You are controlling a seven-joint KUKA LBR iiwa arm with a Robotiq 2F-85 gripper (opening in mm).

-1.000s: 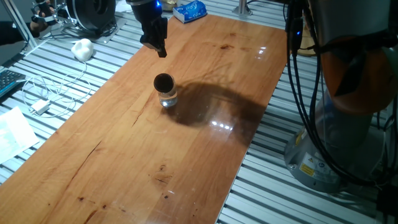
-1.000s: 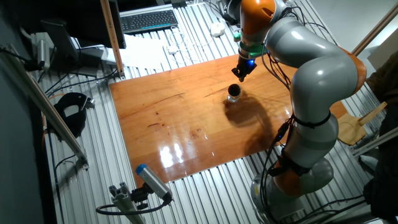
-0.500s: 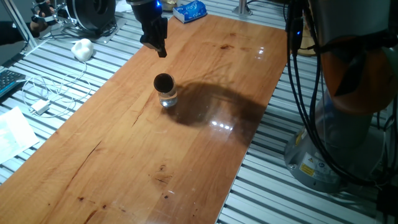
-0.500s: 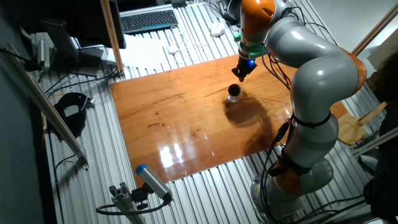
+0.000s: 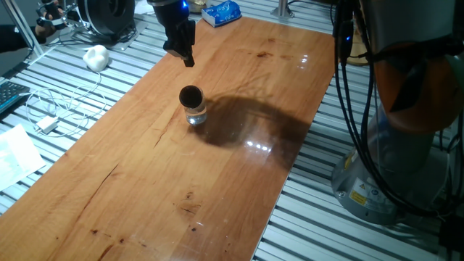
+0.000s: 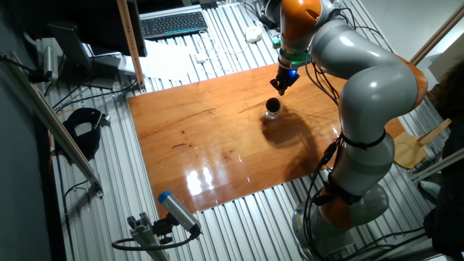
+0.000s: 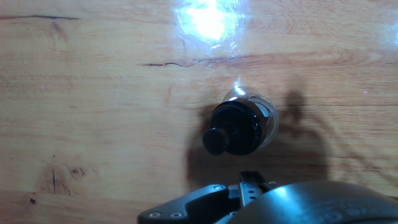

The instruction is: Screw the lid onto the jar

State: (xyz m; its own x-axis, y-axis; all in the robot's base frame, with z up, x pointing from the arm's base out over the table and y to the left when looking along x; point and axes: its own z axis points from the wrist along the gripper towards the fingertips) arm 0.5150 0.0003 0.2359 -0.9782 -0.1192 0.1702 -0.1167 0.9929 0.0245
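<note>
The black lid [image 5: 191,95] sits on top of the small clear glass jar [image 5: 195,114], which stands upright on the wooden table [image 5: 145,188]. My gripper [image 5: 188,61] hangs above and a little behind them, clear of the lid, fingers together and holding nothing. The other fixed view shows the same: the gripper [image 6: 276,90] is above the lid [image 6: 272,106]. In the hand view the lid [image 7: 239,124] covers the jar [image 7: 270,122] from above, and the dark fingertips show below its lower edge, with a gap between.
A white lumpy ball [image 5: 96,56] and white cables [image 5: 58,109] lie on the slatted bench left of the table. A blue-and-white packet [image 5: 221,12] lies at the far end. The robot base [image 5: 391,145] stands to the right. A keyboard [image 6: 172,24] lies beyond the table.
</note>
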